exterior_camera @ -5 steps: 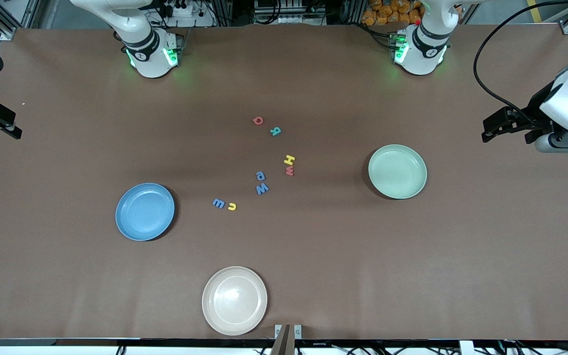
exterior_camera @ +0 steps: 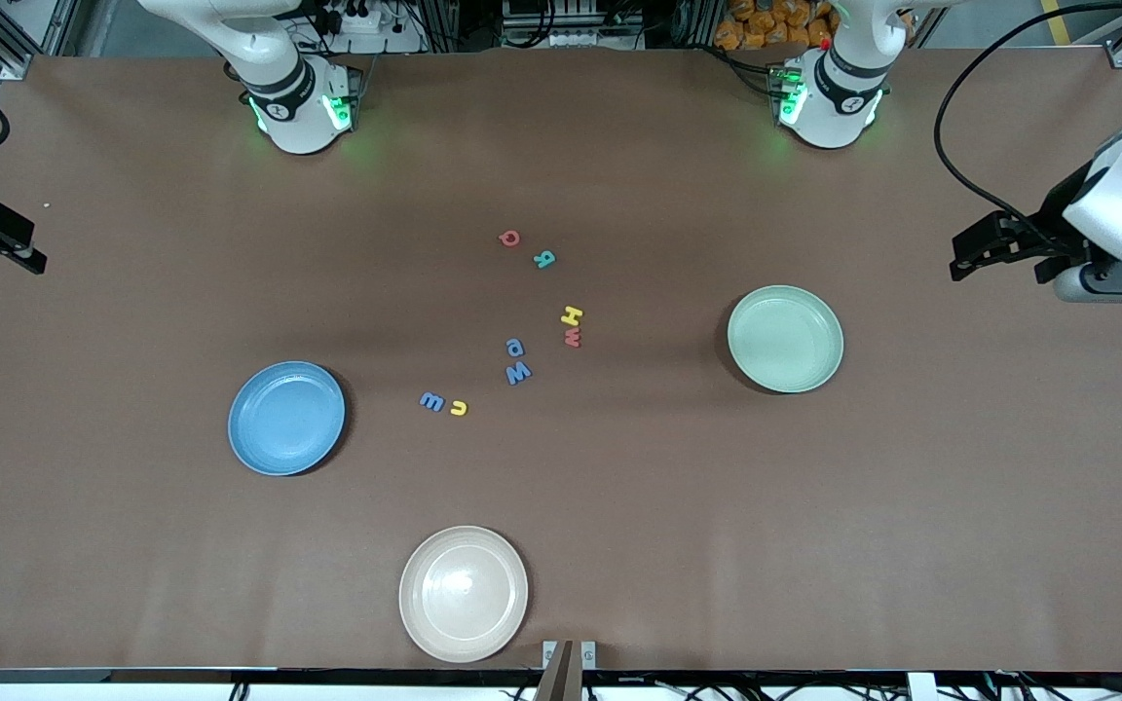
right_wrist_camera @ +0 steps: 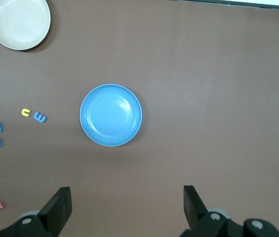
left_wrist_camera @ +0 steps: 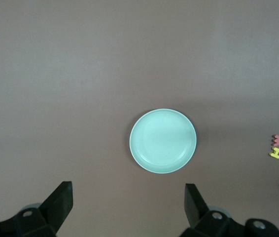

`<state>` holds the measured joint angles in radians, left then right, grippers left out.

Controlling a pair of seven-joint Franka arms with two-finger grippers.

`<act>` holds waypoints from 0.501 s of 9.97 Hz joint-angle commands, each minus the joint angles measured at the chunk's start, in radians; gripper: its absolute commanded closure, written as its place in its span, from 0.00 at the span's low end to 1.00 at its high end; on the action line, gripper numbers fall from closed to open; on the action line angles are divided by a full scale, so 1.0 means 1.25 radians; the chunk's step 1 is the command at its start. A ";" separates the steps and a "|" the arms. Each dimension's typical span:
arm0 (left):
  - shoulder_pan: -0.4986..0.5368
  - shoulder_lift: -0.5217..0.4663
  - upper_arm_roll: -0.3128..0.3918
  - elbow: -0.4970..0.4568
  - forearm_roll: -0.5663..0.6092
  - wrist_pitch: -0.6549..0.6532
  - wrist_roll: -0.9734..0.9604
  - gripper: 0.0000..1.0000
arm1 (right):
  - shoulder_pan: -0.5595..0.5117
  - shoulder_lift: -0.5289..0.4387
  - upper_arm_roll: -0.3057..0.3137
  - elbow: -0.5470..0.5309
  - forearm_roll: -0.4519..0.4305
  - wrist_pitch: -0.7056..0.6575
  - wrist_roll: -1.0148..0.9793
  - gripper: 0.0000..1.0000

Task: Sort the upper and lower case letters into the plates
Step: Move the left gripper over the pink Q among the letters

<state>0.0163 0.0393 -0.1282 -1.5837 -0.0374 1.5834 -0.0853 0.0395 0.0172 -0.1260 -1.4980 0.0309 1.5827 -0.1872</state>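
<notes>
Eight letters loose on brown table [exterior_camera: 814, 506], none in a plate, clustered mid-table between the two plates.
- Red Q [exterior_camera: 509, 238] and teal R [exterior_camera: 544, 259]: farthest from front camera, near each other.
- Yellow H [exterior_camera: 572, 314] touching red w [exterior_camera: 573, 338].
- Blue p [exterior_camera: 514, 347] just beside blue W [exterior_camera: 518, 372].
- Blue m [exterior_camera: 432, 401] just beside yellow u [exterior_camera: 459, 408], nearest the blue plate.

Blue plate [exterior_camera: 286, 418] toward right arm's end; mint green plate [exterior_camera: 785, 339] toward left arm's end. Both bare. Cream-white plate [exterior_camera: 464, 593] nearest the front camera, also bare.

Left gripper [left_wrist_camera: 128, 207]: raised at its end of table, fingers [left_wrist_camera: 60, 200] spread wide, holding nothing, mint plate in wrist view.
Right gripper [right_wrist_camera: 127, 210]: raised at its end, fingers [right_wrist_camera: 58, 207] spread wide, holding nothing, blue plate in wrist view.
</notes>
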 commanded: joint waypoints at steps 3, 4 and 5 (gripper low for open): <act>-0.190 0.130 -0.024 -0.017 -0.018 0.034 -0.161 0.00 | -0.012 -0.003 0.009 -0.007 0.005 -0.005 -0.009 0.00; -0.240 0.167 -0.027 -0.017 -0.025 0.091 -0.249 0.00 | -0.012 0.002 0.009 -0.007 0.005 -0.006 -0.009 0.00; -0.304 0.210 -0.030 -0.008 -0.044 0.155 -0.344 0.00 | -0.010 0.008 0.009 -0.009 0.005 -0.005 -0.009 0.00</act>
<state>-0.2885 0.2399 -0.1704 -1.6248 -0.0560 1.7180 -0.3978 0.0395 0.0232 -0.1260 -1.5051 0.0308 1.5814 -0.1873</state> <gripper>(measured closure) 0.000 0.000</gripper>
